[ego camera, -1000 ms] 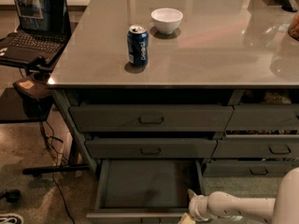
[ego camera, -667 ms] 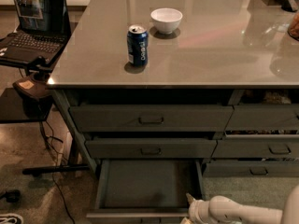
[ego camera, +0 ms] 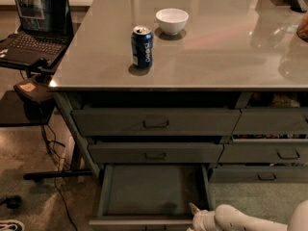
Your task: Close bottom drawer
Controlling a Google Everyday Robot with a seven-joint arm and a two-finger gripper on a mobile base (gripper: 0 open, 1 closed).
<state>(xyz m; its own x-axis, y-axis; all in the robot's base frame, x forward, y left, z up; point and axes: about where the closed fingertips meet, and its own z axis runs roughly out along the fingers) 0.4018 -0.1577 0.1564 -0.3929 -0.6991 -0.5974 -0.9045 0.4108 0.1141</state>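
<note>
The bottom drawer (ego camera: 154, 191) stands pulled out, its bare dark floor showing and its low front at the frame's lower edge. Above it the two taller wide drawers (ego camera: 156, 122) sit pushed in. My gripper (ego camera: 196, 216) is at the drawer's front right corner, at the end of a white arm (ego camera: 240, 219) that comes in from the lower right. It lies close against the drawer's right side wall near the front.
On the grey countertop (ego camera: 216, 47) stand a blue can (ego camera: 142, 46) and a white bowl (ego camera: 172, 20). A narrower drawer stack (ego camera: 274, 138) is to the right. A laptop (ego camera: 36, 20) sits on a side stand at left, with cables on the floor below.
The arm and gripper have moved down and slightly left toward the drawer's front right corner. The drawer has stayed pulled out about as far.
</note>
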